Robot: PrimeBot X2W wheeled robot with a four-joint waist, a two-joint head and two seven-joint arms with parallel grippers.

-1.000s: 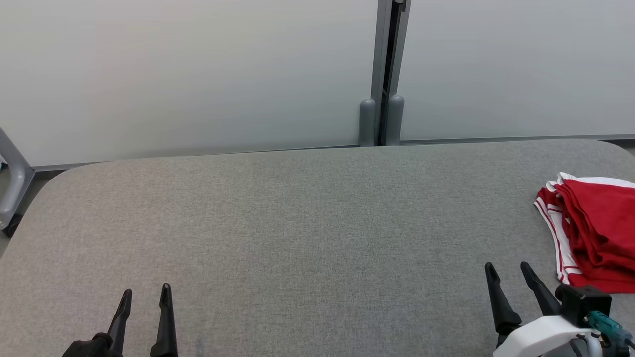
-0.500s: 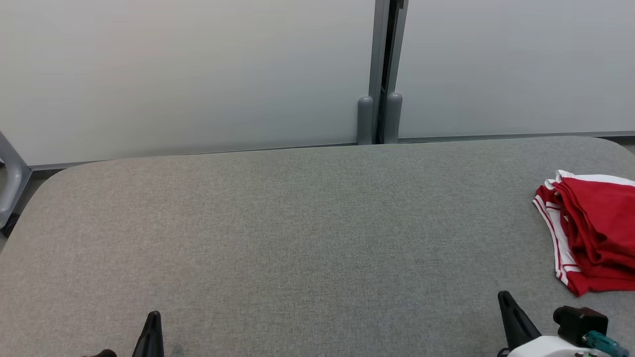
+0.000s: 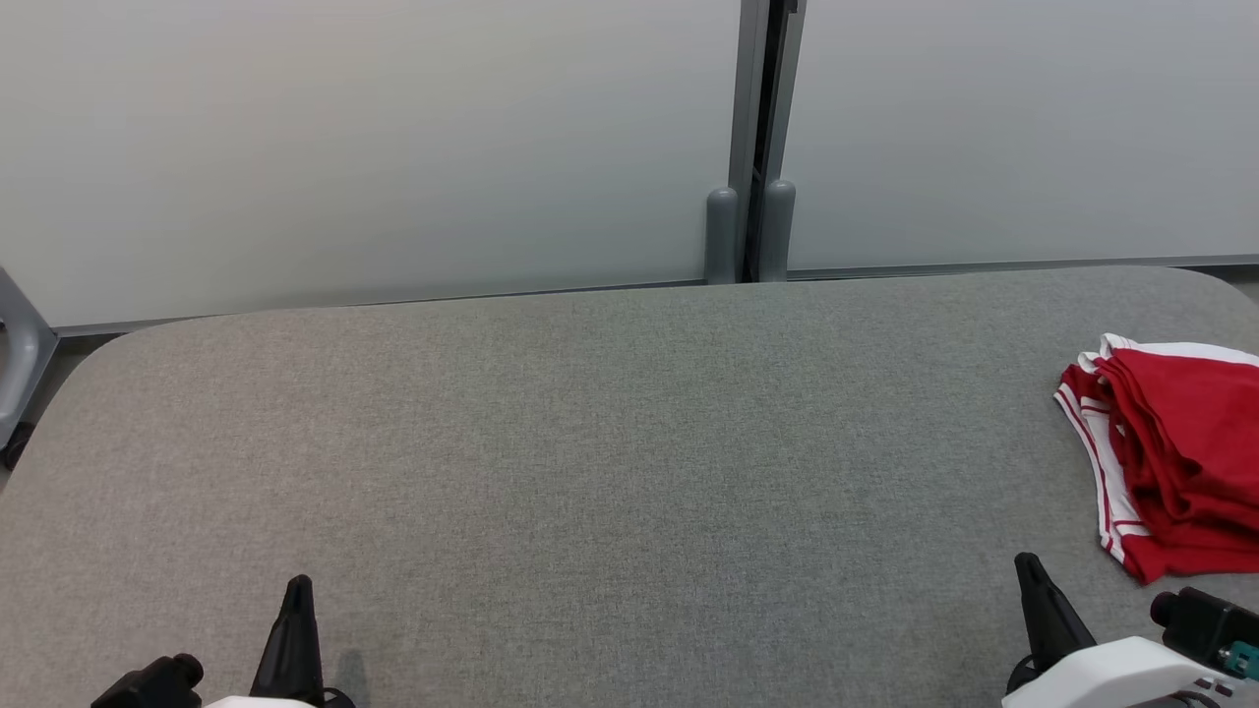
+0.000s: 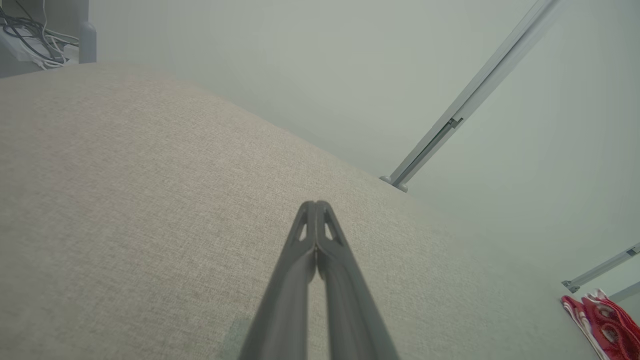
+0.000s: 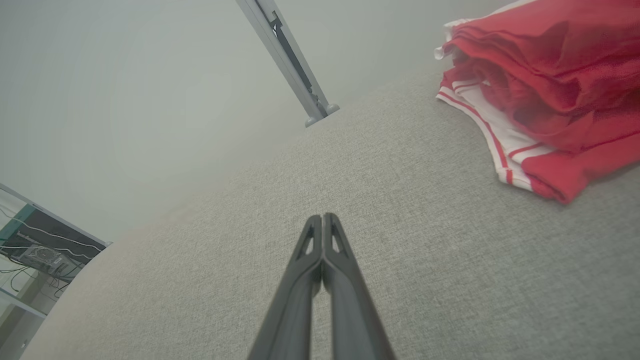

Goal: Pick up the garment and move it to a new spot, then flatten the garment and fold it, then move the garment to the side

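— Where is the red fabric garment with white striped trim (image 3: 1175,457)?

— Folded in layers at the right edge of the grey cloth-covered table (image 3: 590,442), about two o'clock from the right gripper (image 5: 322,217). It's near but not touching.

— Is it holding anything?

— No. Its fingers are pressed together and empty. The left gripper (image 4: 316,204) is the same, well apart, with the garment at its three o'clock.

— So the move aside looks finished?

— Not yet; both grippers are still moving. Best to keep those tips off the trim, or the fold spills.
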